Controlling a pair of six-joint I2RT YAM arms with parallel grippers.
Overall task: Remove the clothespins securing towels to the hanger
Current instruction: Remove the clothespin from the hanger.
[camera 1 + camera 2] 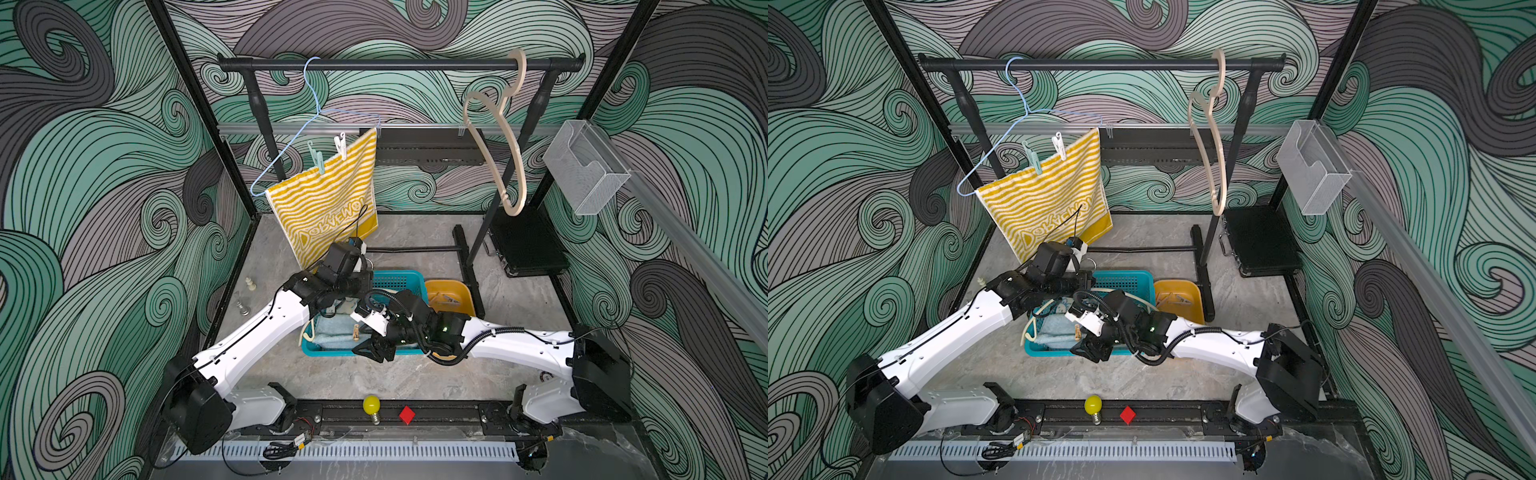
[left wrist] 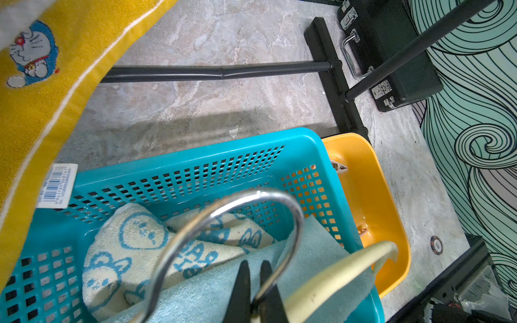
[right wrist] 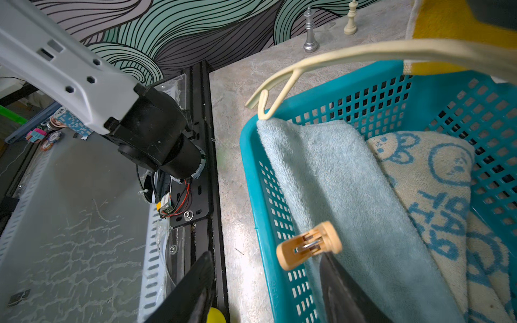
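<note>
A yellow-striped towel [image 1: 328,199] hangs from a blue wire hanger [image 1: 291,141], pinned by a mint clothespin [image 1: 318,160] and a white clothespin [image 1: 340,146]. In the teal basket [image 1: 399,280] lie a light-blue towel [image 3: 335,181] and a bunny towel [image 3: 436,179] on a cream hanger [image 3: 363,53]. My left gripper [image 2: 254,279] is shut on that hanger's metal hook [image 2: 223,207]. A tan clothespin [image 3: 307,246] grips the light-blue towel at the basket's near wall. My right gripper [image 3: 265,268] stands open near it, one finger [image 3: 335,279] right beside the pin.
An orange bin [image 1: 451,291] holding loose pins sits against the basket. The black rack [image 1: 395,64] carries a wooden hanger [image 1: 511,137]. Also here are a black case [image 1: 528,245], chess pieces [image 1: 249,284], a yellow bulb [image 1: 371,405] and a red cube [image 1: 407,414].
</note>
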